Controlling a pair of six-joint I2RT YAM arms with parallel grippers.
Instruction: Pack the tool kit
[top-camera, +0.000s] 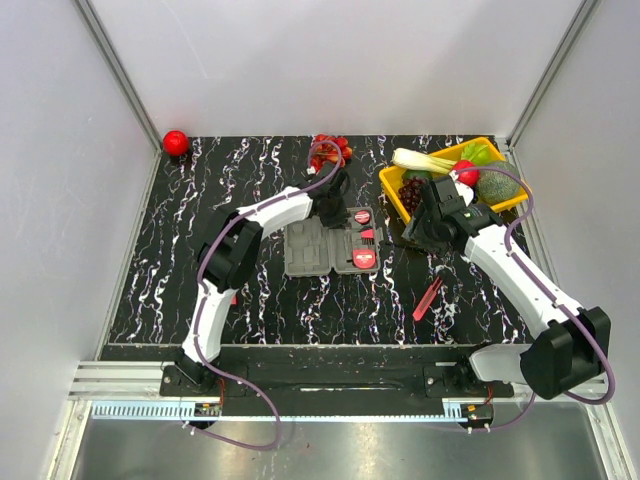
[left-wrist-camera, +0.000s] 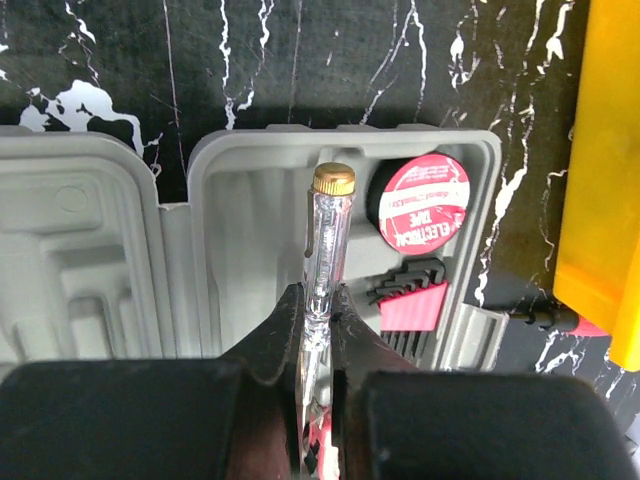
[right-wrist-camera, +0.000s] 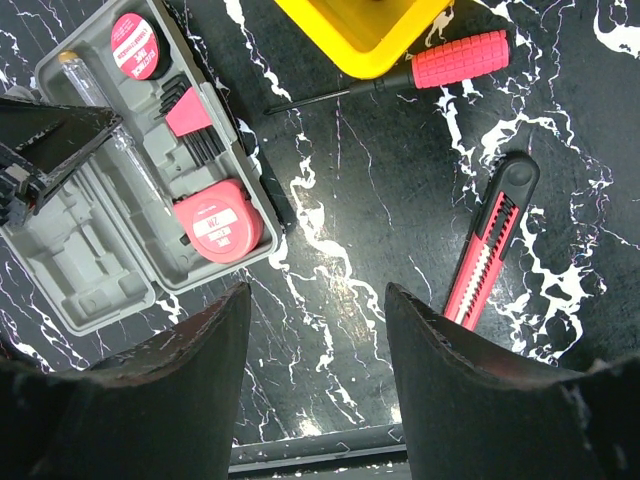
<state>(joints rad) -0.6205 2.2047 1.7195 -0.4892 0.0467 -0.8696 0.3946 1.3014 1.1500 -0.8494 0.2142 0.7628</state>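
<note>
The grey tool kit case (left-wrist-camera: 250, 200) lies open on the black marbled table. My left gripper (left-wrist-camera: 318, 300) is shut on a clear-handled screwdriver (left-wrist-camera: 328, 230) with a brass cap, held over the case's right half. In that half sit a red electrical tape roll (left-wrist-camera: 425, 203), hex keys (left-wrist-camera: 410, 295) and a red tape measure (right-wrist-camera: 215, 222). My right gripper (right-wrist-camera: 318, 300) is open over bare table just right of the case (right-wrist-camera: 100, 250). A red-handled screwdriver (right-wrist-camera: 460, 60) and a red knife (right-wrist-camera: 490, 245) lie loose on the table.
A yellow tray (top-camera: 392, 190) of fruit and vegetables stands at the back right, close to the case (top-camera: 305, 250). Red fruit (top-camera: 330, 150) lies behind the case and a red ball (top-camera: 176, 142) sits in the far left corner. White walls surround the table.
</note>
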